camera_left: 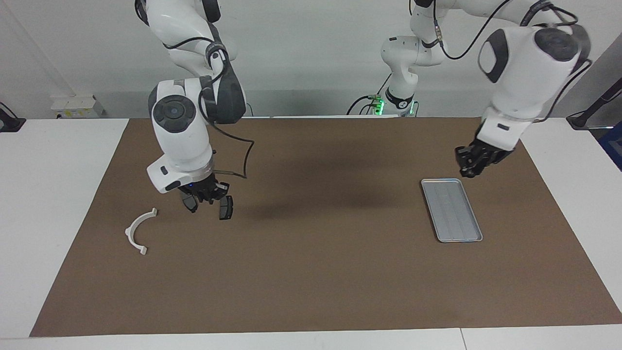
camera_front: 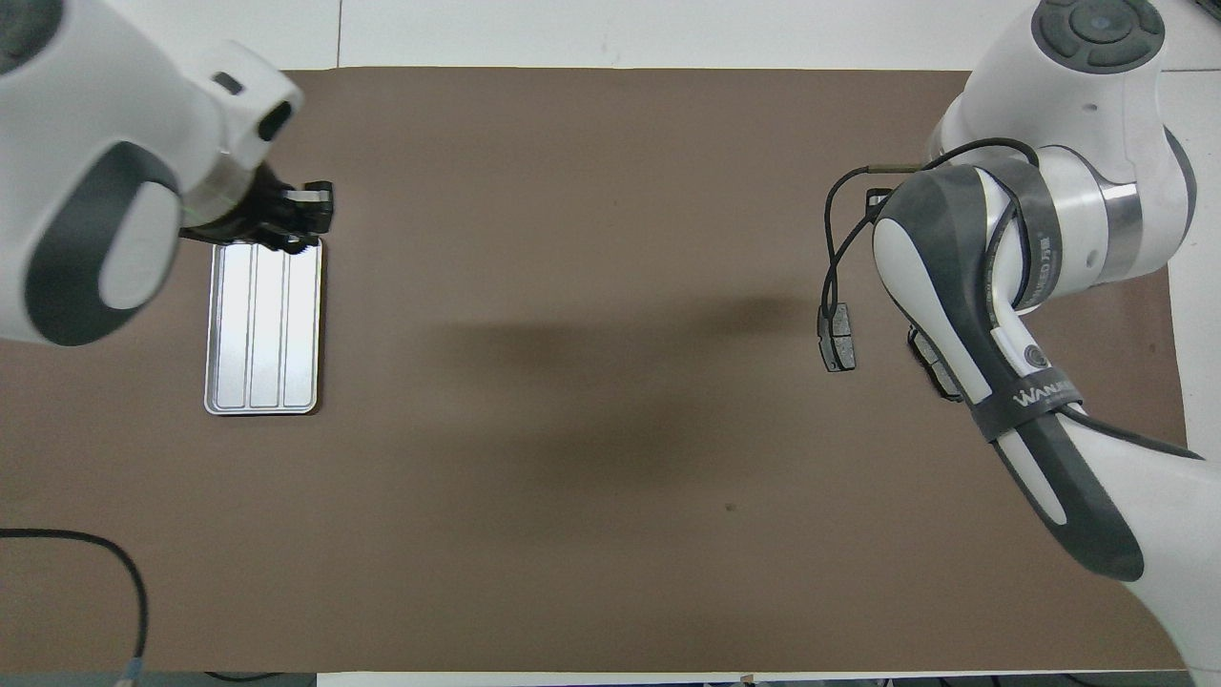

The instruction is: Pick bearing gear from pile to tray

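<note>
On the brown mat (camera_left: 311,272) lies a ridged silver tray (camera_left: 452,210); both pincers are closed.

I am looking into a robotics lab test cell. Two white industrial arms (camera_left: 184,126) are mounted at the edge of a plain white table (camera_left: 53,194), against a bare white wall. A brown mat (camera_left: 311,272) covers the work surface. Green status lights (camera_left: 379,103) glow at one arm's base, and black cables (camera_left: 240,160) loop along the arms. A power strip (camera_left: 75,107) sits by the wall.
</note>
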Available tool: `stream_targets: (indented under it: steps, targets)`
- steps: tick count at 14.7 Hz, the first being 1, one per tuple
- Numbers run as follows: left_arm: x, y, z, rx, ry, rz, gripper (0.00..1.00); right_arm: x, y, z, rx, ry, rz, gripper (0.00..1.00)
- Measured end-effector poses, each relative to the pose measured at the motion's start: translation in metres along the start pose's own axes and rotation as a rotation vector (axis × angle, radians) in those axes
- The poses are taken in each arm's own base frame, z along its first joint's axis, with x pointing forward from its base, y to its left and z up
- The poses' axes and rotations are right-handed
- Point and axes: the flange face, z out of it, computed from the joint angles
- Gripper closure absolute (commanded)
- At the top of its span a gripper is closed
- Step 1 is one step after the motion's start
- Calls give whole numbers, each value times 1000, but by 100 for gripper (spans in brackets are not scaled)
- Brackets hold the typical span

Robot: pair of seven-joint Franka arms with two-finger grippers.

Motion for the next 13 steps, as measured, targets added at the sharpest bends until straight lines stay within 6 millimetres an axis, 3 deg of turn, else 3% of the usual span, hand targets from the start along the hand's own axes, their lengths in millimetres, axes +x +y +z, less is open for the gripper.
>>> stream_targets:
  steps: [3,5,8,13]
  targets:
    - [-6,-85,8,3,-6,54,100,-26,-45,-17,17,8,93,100]
    - [-11,-105,40,6,27,61,100,-46,-79,-21,41,-5,153,100]
    - [-25,-87,107,0,35,88,100,-74,-120,-26,76,-31,234,100]
    - [-46,-62,171,-6,27,118,100,-113,-175,-34,137,-40,309,100]
